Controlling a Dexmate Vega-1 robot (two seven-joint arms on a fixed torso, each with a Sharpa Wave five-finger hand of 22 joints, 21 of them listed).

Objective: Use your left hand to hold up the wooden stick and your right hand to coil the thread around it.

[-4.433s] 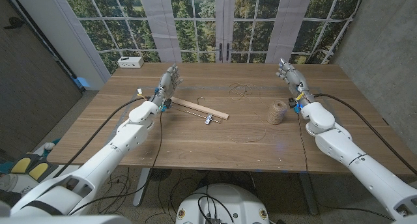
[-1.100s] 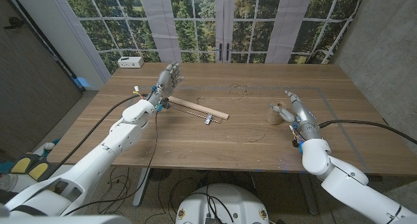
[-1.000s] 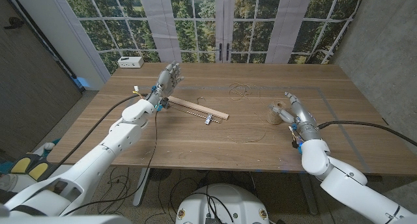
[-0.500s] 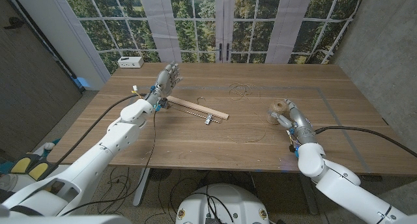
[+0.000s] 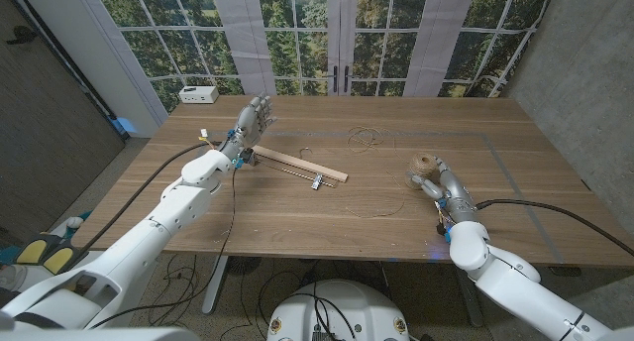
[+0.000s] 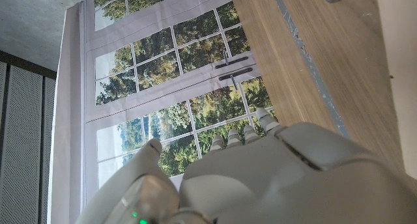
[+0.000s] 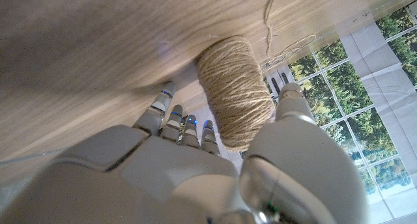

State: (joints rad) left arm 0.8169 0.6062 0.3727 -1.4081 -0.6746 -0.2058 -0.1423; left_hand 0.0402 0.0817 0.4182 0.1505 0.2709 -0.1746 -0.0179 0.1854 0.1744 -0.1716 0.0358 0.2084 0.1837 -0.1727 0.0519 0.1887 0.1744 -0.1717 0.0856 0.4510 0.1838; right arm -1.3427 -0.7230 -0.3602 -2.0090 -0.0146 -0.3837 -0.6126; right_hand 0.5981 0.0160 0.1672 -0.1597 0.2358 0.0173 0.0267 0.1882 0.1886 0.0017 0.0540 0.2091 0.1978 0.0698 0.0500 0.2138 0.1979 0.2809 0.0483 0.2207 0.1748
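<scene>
The wooden stick [image 5: 300, 168] lies flat on the table, left of centre. My left hand [image 5: 254, 119] is raised by its left end with fingers spread, holding nothing; its back [image 6: 260, 178] shows in the left wrist view. The spool of tan thread [image 5: 424, 167] stands on the table at the right. My right hand [image 5: 442, 185] reaches up to it from the near side. In the right wrist view the spool [image 7: 234, 97] stands between the thumb and the fingers [image 7: 176, 116], and I cannot tell whether they touch it. Loose thread [image 5: 381, 204] trails over the table.
A white box [image 5: 199, 94] sits at the back left corner. A small metal clip [image 5: 317, 182] lies by the stick's near side. More thread loops [image 5: 367, 136] lie toward the back middle. Windows stand behind the table [image 5: 297, 222].
My right hand has come from the back right of the table down to the spool and now has the spool between thumb and fingers. The left hand has barely moved.
</scene>
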